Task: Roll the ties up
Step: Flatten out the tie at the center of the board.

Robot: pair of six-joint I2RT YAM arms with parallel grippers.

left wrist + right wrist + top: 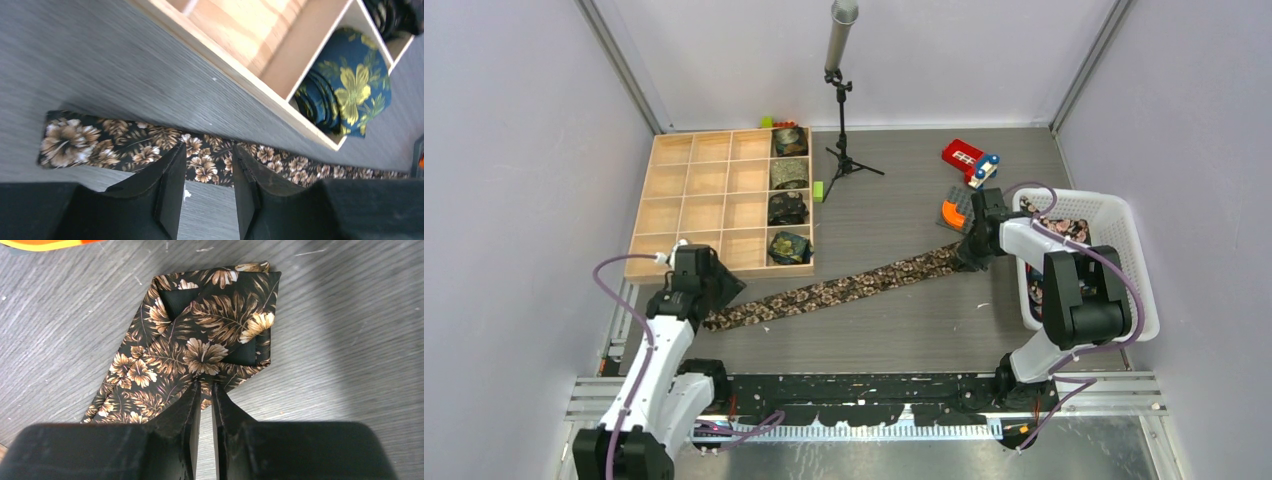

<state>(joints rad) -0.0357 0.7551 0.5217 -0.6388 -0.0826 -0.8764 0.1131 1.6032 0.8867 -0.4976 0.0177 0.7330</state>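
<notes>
A long dark tie with tan flowers lies stretched out diagonally across the grey table. My left gripper hovers over its narrow end. In the left wrist view that gripper is open, its tips standing over the tie with nothing between them. My right gripper is at the wide end. In the right wrist view it is nearly closed, pinching the edge of the tie, whose pointed tip is folded over. Rolled ties, one blue with yellow flowers, fill the right column of the wooden box.
The wooden grid box stands at the back left, close to my left gripper. At the right is a white basket holding more fabric. A microphone stand, a red toy and an orange block are behind the tie.
</notes>
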